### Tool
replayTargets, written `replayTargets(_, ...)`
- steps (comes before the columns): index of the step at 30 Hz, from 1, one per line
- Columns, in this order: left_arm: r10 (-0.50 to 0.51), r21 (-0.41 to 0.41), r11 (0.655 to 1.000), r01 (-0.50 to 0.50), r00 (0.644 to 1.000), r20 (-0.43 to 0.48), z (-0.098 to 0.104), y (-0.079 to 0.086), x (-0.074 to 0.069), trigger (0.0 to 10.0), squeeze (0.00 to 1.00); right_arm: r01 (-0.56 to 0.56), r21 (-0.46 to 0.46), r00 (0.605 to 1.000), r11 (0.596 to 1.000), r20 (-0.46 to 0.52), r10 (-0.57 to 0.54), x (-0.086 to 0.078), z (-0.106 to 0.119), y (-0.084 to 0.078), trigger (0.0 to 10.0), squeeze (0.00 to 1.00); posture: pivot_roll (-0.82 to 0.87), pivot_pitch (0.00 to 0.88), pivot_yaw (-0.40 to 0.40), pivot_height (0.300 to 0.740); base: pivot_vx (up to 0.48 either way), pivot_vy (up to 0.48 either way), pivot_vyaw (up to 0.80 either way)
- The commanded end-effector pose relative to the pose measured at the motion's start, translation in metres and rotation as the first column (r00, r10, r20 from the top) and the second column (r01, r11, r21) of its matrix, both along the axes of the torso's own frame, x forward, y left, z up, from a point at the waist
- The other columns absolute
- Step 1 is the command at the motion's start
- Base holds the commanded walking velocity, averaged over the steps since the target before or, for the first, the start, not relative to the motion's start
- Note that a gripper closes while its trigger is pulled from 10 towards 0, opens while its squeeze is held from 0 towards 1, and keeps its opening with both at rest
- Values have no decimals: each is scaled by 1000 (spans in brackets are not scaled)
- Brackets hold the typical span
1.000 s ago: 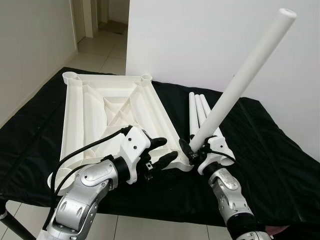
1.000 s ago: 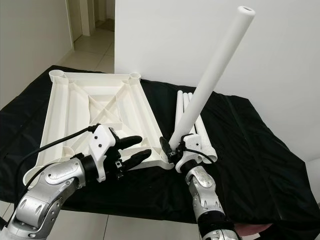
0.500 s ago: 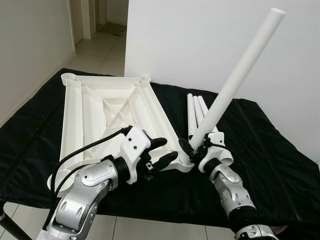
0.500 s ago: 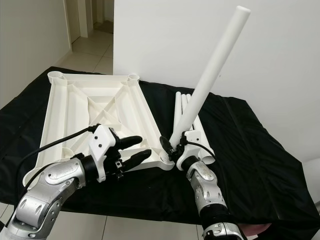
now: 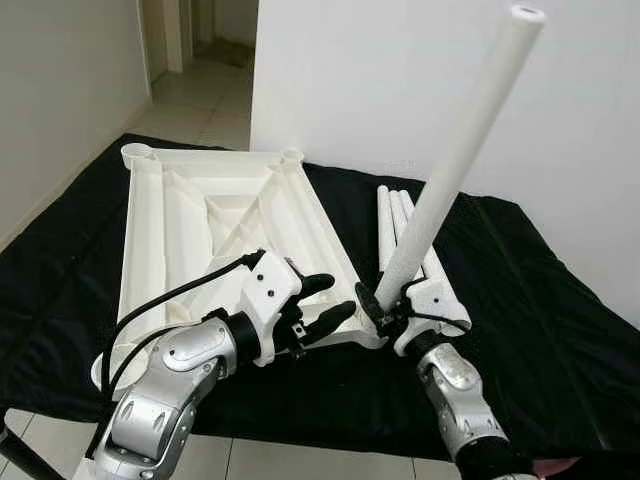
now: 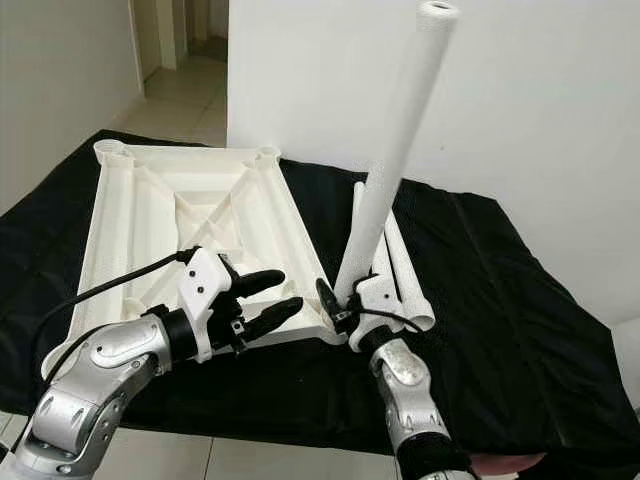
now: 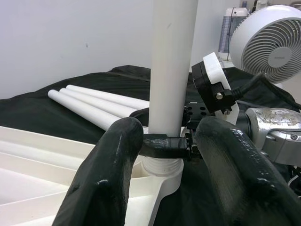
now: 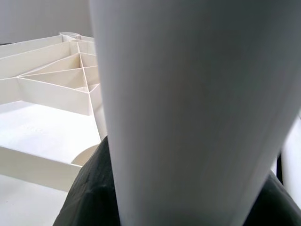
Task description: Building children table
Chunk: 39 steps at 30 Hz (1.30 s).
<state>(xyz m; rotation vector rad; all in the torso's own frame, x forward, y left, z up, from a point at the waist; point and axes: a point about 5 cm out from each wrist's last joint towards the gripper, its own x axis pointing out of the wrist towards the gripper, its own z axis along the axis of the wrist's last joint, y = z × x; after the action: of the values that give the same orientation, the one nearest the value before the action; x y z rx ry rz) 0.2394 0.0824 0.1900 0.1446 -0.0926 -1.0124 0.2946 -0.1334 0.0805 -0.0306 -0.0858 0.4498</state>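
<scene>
White plastic made up the whole table top (image 5: 215, 225), which lay upside down on a black cloth (image 5: 520, 300) so its ribs and criss-cross braces faced up. It had a round socket at each corner. The two far sockets sat empty.

A long white leg (image 5: 450, 170) stood in the near socket on the robot's right side. It was a plain round tube, open at the top, and it leaned a little toward the wall (image 5: 400, 80). The right gripper (image 5: 385, 305) was clamped around the bottom of the leg, just above the socket, with a black finger on each side.

The left gripper (image 5: 318, 303) hung just beside that corner, over the near edge of the top. Its two fat black fingers (image 7: 115, 165) were spread apart and held nothing. Between them you could see the leg and the socket (image 7: 162, 169).

Three more legs (image 5: 400, 225) lay side by side on the cloth, just behind the standing one. A white fan (image 7: 268, 42) stood in the room behind the right arm.
</scene>
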Motion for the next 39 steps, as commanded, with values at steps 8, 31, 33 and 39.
replayTargets(8, 39, -15, 999, -39, 999, 17, 4, -1, 3, 10000, 0, 85, -52, 916, 995, -388, -99, -24, -68, -18, 10000, 0, 29, 0, -108, 740, 0, 0, 0)
replayTargets(31, 42, -17, 999, -41, 999, 22, 5, -2, 2, 10000, 0, 138, 18, 891, 990, -440, -116, -13, -66, -21, 10000, 0, 36, 0, -112, 740, 0, 0, 0)
replayTargets(33, 41, -16, 999, -41, 999, 21, 5, -3, 2, 10000, 0, 197, 27, 891, 980, -421, -168, -13, -65, -22, 10000, 0, 35, 0, -114, 740, 0, 0, 0)
replayTargets(39, 38, -18, 999, -38, 999, 18, 4, -4, 1, 10000, 0, 352, 27, 855, 936, -416, -310, -11, -63, -25, 10000, 0, 33, 0, -115, 740, 0, 0, 0)
